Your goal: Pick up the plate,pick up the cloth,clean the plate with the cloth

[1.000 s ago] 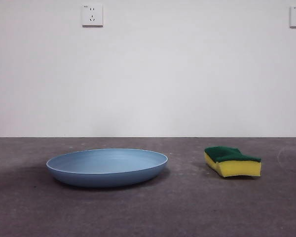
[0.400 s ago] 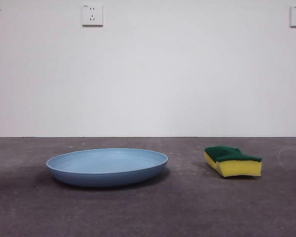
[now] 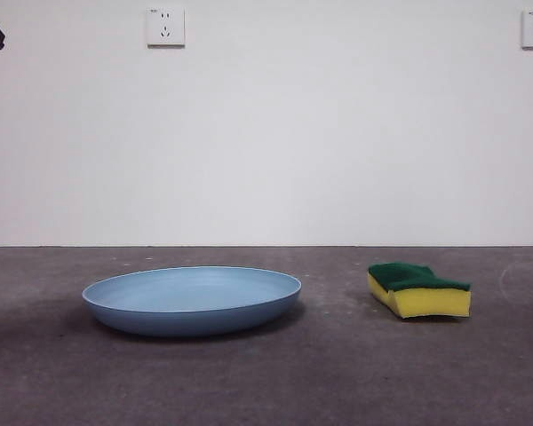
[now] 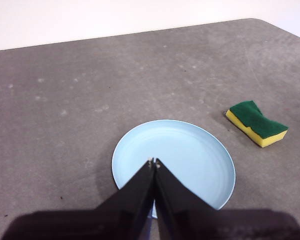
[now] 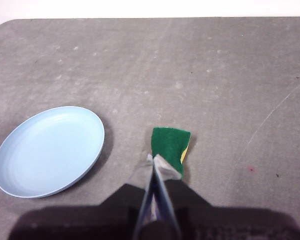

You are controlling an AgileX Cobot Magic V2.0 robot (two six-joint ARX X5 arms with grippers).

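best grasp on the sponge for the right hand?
Come straight down on the sponge and pinch across its narrow waist, fingers on the two long yellow sides. It lies flat, green scouring layer up, with free table all round and the plate well apart. The right hand, jaws shut, would need to open first.

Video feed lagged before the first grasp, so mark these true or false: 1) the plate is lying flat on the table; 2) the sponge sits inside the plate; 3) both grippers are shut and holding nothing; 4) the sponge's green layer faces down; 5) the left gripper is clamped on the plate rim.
1) True: the plate rests flat on the table.
2) False: the sponge lies on the table beside the plate, apart from it.
3) True: the left gripper and right gripper are shut and empty.
4) False: the green layer faces up.
5) False: the left gripper hangs above the plate, not gripping it.
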